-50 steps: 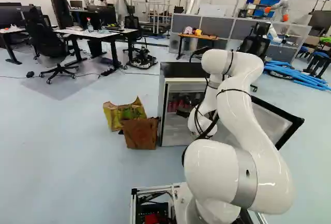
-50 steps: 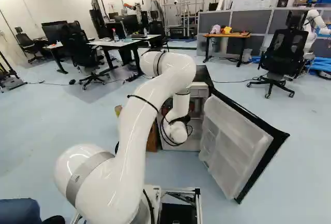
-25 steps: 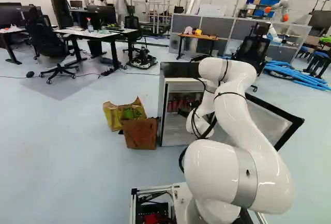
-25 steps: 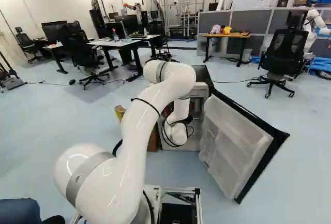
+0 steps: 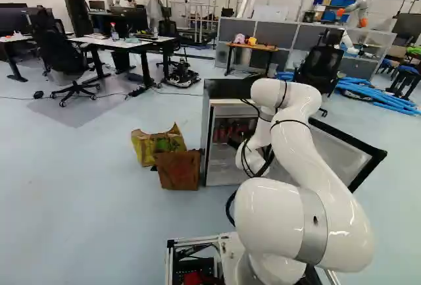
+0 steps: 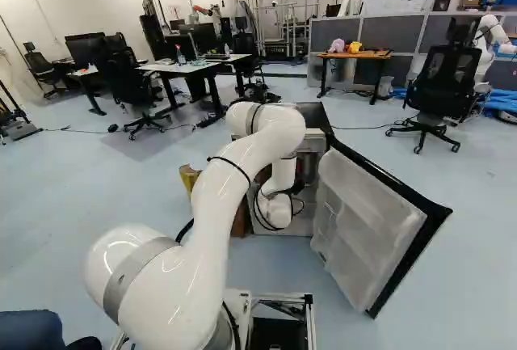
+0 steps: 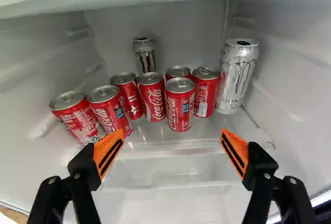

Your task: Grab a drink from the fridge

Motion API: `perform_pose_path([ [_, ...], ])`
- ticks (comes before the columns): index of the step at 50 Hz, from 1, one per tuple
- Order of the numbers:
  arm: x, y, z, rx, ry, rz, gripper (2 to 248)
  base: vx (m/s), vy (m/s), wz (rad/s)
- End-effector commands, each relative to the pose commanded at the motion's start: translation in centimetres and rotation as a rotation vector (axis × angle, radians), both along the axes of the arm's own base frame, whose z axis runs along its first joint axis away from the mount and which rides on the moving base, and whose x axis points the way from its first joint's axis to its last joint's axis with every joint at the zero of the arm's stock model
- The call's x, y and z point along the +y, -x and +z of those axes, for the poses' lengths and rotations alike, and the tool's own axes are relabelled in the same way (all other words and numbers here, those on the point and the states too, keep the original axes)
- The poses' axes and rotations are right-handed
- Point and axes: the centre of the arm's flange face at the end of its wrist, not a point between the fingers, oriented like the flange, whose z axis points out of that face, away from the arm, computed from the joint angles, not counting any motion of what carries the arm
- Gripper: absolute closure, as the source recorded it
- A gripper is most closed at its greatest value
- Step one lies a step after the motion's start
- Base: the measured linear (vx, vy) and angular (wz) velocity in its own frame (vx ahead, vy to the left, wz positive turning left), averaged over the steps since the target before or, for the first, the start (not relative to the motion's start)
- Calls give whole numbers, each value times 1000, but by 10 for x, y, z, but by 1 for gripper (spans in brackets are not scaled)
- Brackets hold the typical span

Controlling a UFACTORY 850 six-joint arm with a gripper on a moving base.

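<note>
A white arm [image 6: 218,212] leans into a small fridge [image 5: 227,89], its door [image 6: 367,229] wide open. The step in hand seems to be lining up on a drink before grasping. The claw [image 7: 171,133] is open, its two fingers spread well apart with nothing gripped between them.

Take twelve o'clock as straight out from the claw. The drinks stand ahead on a shelf [image 7: 170,145], just beyond the fingertips. Near twelve is the front can [image 7: 179,113], red and upright, foremost of the middle group and, by my judgement, the easiest pick. Other red cans stand close by: two [image 7: 127,95] [image 7: 151,98] towards eleven, one [image 7: 178,72] behind it at twelve, one [image 7: 206,93] just short of one. Two more [image 7: 77,119] [image 7: 109,111] sit between ten and eleven. A big silver can [image 7: 238,76] is at one o'clock, and a slim can [image 7: 146,57] at the back, near eleven.

The next move calls for easing forward, centred on the chosen can, then closing. Too wide an approach could knock its neighbours.
</note>
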Motion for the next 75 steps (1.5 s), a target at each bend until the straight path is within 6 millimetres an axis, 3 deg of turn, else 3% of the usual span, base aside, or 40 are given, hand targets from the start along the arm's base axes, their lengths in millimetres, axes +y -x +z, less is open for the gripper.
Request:
perform_pose_path([
  [6,0,0,0,0,0,0,3,0,0,0],
  [7,0,0,0,0,0,0,16,0,0,0],
  [11,0,0,0,0,0,0,16,0,0,0],
  [12,0,0,0,0,0,0,29,0,0,0],
  [22,0,0,0,0,0,0,47,0,0,0],
  [43,0,0,0,0,0,0,47,0,0,0],
  [44,0,0,0,0,0,0,61,0,0,0],
  [48,0,0,0,0,0,0,61,0,0,0],
  [49,0,0,0,0,0,0,74,0,0,0],
  [53,0,0,0,0,0,0,74,0,0,0],
  [54,0,0,0,0,0,0,86,0,0,0],
  [58,0,0,0,0,0,0,86,0,0,0],
  [59,0,0,0,0,0,0,98,0,0,0],
  [64,0,0,0,0,0,0,98,0,0,0],
  [65,0,0,0,0,0,0,110,0,0,0],
  [69,0,0,0,0,0,0,110,0,0,0],
  [70,0,0,0,0,0,0,122,0,0,0],
  [74,0,0,0,0,0,0,122,0,0,0],
  [75,0,0,0,0,0,0,134,0,0,0],
])
